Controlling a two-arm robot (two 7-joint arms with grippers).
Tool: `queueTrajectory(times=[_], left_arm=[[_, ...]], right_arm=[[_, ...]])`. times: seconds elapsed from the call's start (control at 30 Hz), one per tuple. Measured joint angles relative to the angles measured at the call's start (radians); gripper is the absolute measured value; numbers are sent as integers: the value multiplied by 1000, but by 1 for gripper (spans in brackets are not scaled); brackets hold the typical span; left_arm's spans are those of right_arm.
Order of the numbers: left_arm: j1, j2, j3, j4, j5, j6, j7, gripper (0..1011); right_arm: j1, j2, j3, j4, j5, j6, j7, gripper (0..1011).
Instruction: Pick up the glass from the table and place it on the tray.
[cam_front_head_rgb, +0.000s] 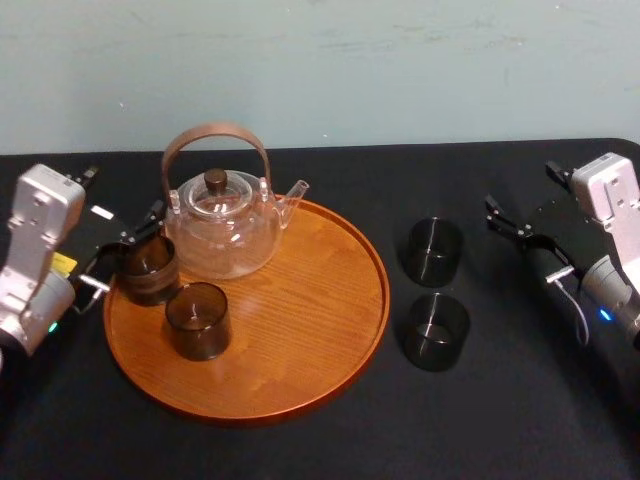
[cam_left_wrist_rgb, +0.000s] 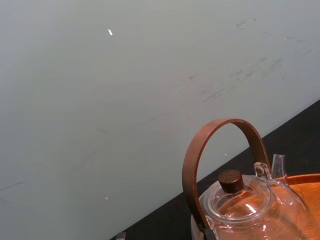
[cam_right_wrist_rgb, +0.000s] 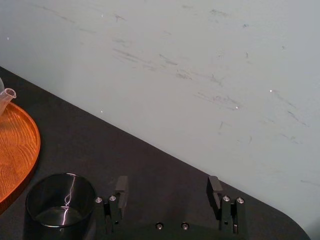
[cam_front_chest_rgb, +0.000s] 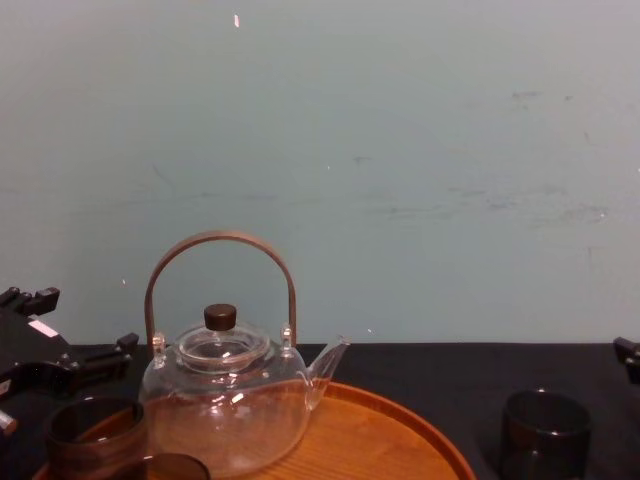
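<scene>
Black cloth covers the table (cam_front_head_rgb: 300, 450), and at its left end the left gripper (cam_front_head_rgb: 128, 250) reaches in over the left edge of the tray (cam_front_head_rgb: 300, 330), its fingers spread and empty beside a dark smoky glass, the rim-side glass (cam_front_head_rgb: 150, 270). That glass appears to rest on the wood just inside the rim, beside the teapot (cam_front_head_rgb: 222, 225). The fingers are open and are not pressing it. In the chest view the left gripper (cam_front_chest_rgb: 70, 370) sits just above and behind this same glass (cam_front_chest_rgb: 95, 430). A second one, the front glass (cam_front_head_rgb: 198, 320), stands free on the tray, nearer the robot and close to the first. Right of the tray, two more wait on the cloth: the far table glass (cam_front_head_rgb: 432, 250) and the near table glass (cam_front_head_rgb: 436, 330), one behind the other and both clear of the rim. Farther right, the right gripper (cam_front_head_rgb: 510, 228) hovers over the table with its fingers spread and nothing between them. The right wrist view shows the far table glass (cam_right_wrist_rgb: 60, 202) just beside one finger, not between the two. By my reading the job is about half done: two glasses are on the wood, and two remain to be carried over.
</scene>
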Motion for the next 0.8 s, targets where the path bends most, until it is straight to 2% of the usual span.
queueTrajectory(times=[0.7,0.8], left_arm=[[0,0,0,0,0,0,0,1001],[0,0,0,0,0,0,0,1001]], right_arm=[[0,0,0,0,0,0,0,1004],[-8,1,9,-5,2,-2,16,1004]])
